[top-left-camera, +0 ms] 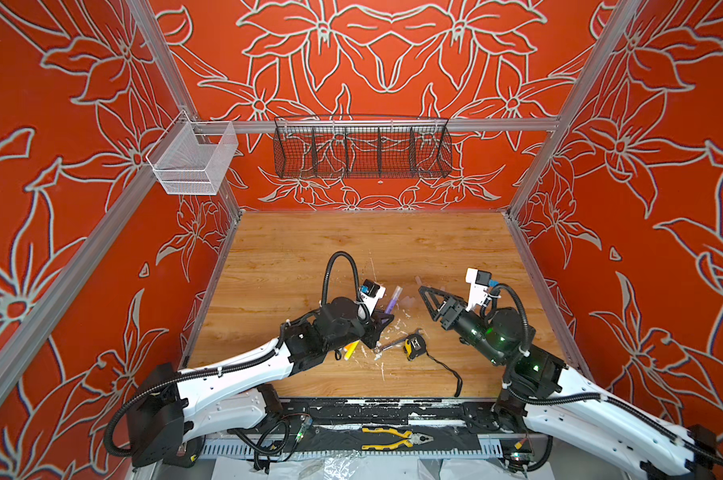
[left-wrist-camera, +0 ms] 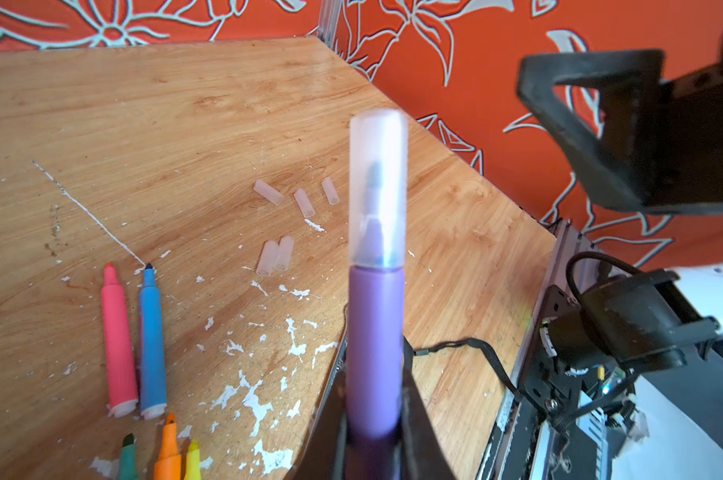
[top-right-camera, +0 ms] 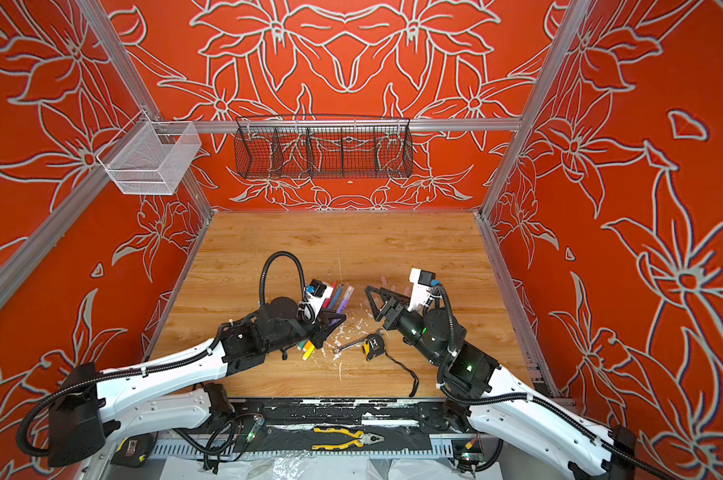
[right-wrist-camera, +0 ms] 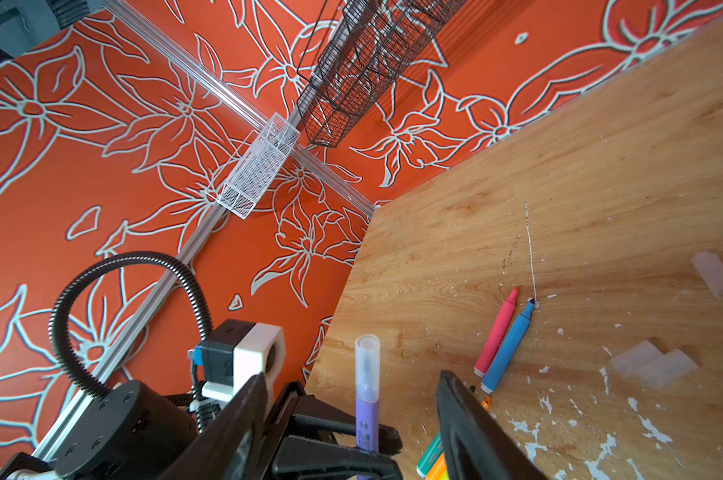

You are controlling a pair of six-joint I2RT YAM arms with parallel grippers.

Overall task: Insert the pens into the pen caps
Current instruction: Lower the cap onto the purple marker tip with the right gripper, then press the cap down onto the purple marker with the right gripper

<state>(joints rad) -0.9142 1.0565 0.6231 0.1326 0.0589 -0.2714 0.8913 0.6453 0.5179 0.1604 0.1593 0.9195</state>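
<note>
On the wooden table (top-left-camera: 309, 249), a yellow and black tape measure (top-left-camera: 414, 345) lies near the front, and everything else sits around it. Left of the tape measure and a little beyond it, the left gripper (left-wrist-camera: 374, 419) is clamped on the barrel of the purple pen (left-wrist-camera: 375, 353) and holds it off the table, tilted toward the back wall. A whitish clear cap (left-wrist-camera: 377, 191) is seated over the pen's tip. Beyond the tape measure and slightly to its right, the right gripper (top-left-camera: 428, 299) hangs above the table with its jaws apart and nothing between them. Its fingertips are near the capped end of the pen but not touching it. Five loose caps (left-wrist-camera: 304, 203) lie on the table beyond the tape measure: three spread apart and two (left-wrist-camera: 276, 255) touching side by side. The pink pen (left-wrist-camera: 118, 340) and blue pen (left-wrist-camera: 151, 345) lie uncapped, side by side, left of the tape measure and farther back. The green pen (left-wrist-camera: 127, 457), orange pen (left-wrist-camera: 169, 449) and yellow pen (left-wrist-camera: 192, 461) are also uncapped and lie together left of the tape measure, partly under the left arm in both top views. A silver wrench (top-left-camera: 393, 344) lies just left of the tape measure, among white paint flecks (left-wrist-camera: 255, 403).
</note>
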